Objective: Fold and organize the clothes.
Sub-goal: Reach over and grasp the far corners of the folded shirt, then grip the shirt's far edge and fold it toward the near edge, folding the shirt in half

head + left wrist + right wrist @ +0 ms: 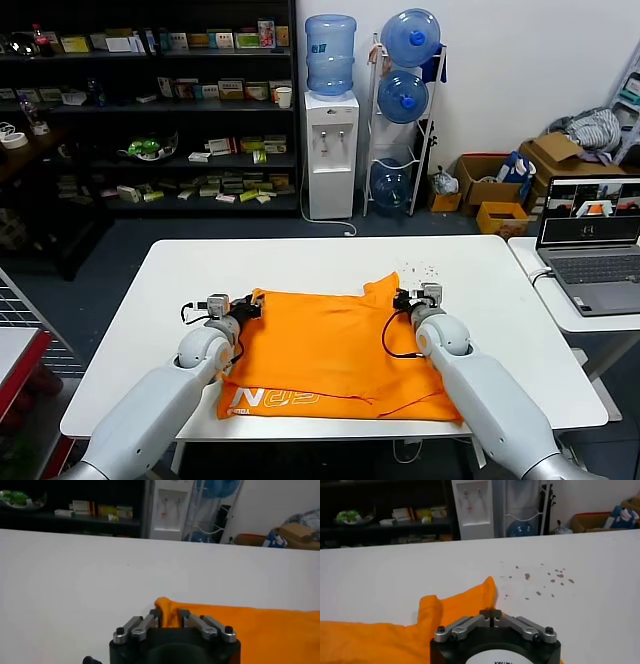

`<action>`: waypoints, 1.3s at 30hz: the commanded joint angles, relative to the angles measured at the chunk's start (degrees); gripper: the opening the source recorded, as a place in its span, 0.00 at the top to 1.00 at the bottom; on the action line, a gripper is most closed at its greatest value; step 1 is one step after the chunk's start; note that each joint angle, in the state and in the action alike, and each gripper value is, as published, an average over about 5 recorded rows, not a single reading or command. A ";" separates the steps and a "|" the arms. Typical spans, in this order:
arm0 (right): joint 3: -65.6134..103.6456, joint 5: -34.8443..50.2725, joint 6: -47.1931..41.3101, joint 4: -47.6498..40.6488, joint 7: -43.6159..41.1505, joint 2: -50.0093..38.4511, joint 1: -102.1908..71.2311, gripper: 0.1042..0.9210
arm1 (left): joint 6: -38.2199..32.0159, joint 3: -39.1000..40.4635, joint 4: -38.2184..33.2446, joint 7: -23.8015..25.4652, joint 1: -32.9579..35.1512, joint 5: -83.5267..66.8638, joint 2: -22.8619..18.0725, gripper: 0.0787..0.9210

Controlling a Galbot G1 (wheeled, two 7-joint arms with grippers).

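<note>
The bright orange T-shirt [330,345] lies spread on the white table [300,260], with white lettering [270,398] on the fold at its near edge. My left gripper [250,305] is at the shirt's far left corner. In the left wrist view the left gripper [170,616] is closing on a bunched ridge of the orange T-shirt [250,627]. My right gripper [402,300] is at the far right corner, where the cloth peaks. In the right wrist view the right gripper [491,613] has its tips pressed together on the edge of the T-shirt [395,635].
Small dark specks [540,577] dot the table beyond the right gripper. An open laptop [590,240] sits on a side table at the right. Behind the table are a water dispenser [330,150], bottle rack, shelves and cardboard boxes.
</note>
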 commanded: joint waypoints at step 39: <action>12.83 6.12 2.67 37.54 5.80 -16.82 -29.98 0.98 | -5.04 -9.39 -32.42 -3.79 23.98 0.48 10.41 0.98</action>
